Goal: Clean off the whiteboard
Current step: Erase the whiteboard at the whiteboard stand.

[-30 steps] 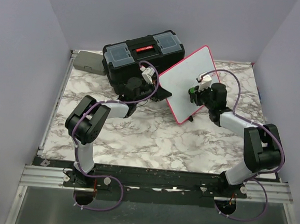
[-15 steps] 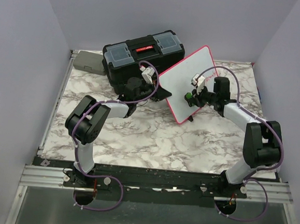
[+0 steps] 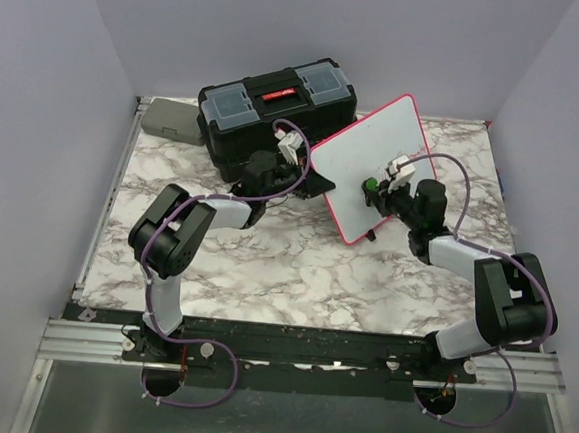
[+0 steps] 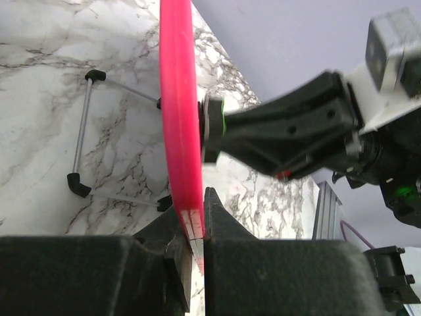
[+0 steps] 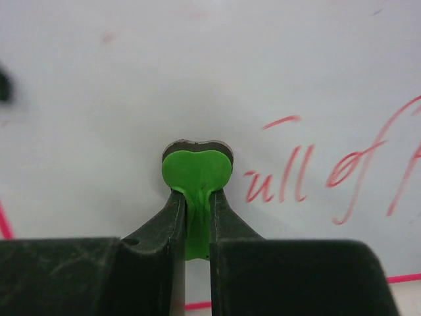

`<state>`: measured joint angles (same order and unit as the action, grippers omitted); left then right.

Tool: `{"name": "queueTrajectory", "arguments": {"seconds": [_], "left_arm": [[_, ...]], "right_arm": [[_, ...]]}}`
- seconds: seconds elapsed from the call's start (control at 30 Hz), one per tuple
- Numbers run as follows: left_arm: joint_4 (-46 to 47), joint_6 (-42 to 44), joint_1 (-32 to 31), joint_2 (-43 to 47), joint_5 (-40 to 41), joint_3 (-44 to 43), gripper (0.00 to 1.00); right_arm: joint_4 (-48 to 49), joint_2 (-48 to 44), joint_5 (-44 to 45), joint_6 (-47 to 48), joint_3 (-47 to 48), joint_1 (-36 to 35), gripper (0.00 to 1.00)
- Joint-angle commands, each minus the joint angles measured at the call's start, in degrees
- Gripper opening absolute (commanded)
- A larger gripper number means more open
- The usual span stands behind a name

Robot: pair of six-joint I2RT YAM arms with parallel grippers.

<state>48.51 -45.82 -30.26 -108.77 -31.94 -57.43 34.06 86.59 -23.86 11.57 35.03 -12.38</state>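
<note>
On the marble table (image 3: 266, 265), the right gripper (image 5: 196, 201) pinches a green heart-shaped eraser (image 5: 197, 170) between its jaws, its pad pressed against the whiteboard (image 3: 359, 162) just left of the red handwriting (image 5: 309, 178). The whiteboard stands tilted on its wire feet (image 4: 82, 131), right of centre. The left gripper (image 4: 195, 214) has its jaws clamped on the pink frame at the board's left edge. Behind sits a black toolbox (image 3: 276, 103), with a grey case (image 3: 171, 121) beside it

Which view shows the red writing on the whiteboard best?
Right wrist: the red handwriting sits close-up, right of the green eraser pinched in the right tool. Top external shows the whole whiteboard, but writing is too small to make out. Left wrist sees only its pink frame edge-on.
</note>
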Motion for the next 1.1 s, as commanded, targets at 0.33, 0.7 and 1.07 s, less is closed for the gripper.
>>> {"name": "queueTrajectory", "arguments": {"seconds": [0.33, 0.7, 1.07], "left_arm": [[0.7, -1.8, -2.3, -0.2, -7.1, -2.0, 0.0], [0.6, -1.7, -2.2, 0.0, -7.1, -2.2, 0.0], [0.6, -1.5, -2.0, 0.1, -7.4, -2.0, 0.0]], "right_arm": [[-17.7, 1.2, 0.1, 13.9, 9.5, 0.5, 0.01], [-58.3, 11.0, -22.2, 43.8, 22.6, 0.5, 0.01], [-43.0, 8.2, -8.6, 31.3, 16.8, 6.2, 0.01]]}}
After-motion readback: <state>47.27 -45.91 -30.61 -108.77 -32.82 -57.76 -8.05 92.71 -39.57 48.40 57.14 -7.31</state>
